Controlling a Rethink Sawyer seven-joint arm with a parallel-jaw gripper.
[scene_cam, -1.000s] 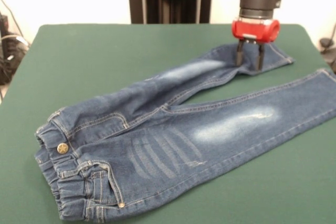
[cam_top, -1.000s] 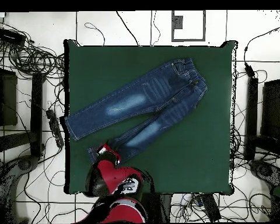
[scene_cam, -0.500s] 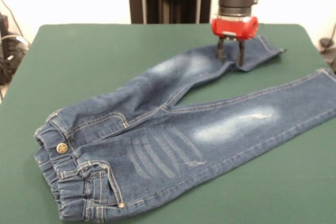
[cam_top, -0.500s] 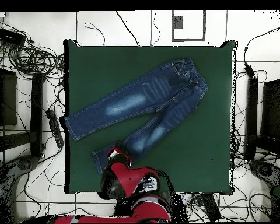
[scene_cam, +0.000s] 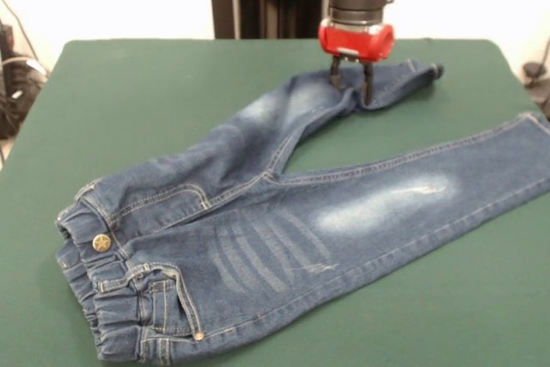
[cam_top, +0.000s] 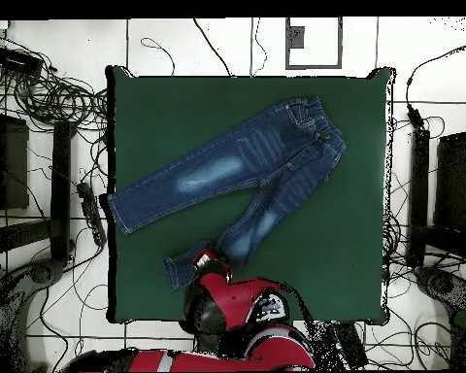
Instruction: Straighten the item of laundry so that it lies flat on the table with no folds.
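One green table [scene_cam: 155, 83] bears jeans [scene_cam: 258, 238]; the pincer [scene_cam: 351, 83] pinches their far leg, cables [cam_top: 43, 97] littering the floor.

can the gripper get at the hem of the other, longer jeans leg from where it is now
Probably yes: the gripper sits on the far leg of the dark blue denim jeans, and only bare green cloth table separates it from the other leg.

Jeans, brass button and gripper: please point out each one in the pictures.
jeans [scene_cam: 378, 204], front view, on the pale faded patch of the nearer leg.
brass button [scene_cam: 102, 242], front view, on its face at the waistband.
gripper [scene_cam: 351, 85], front view, midway between its fingertips.
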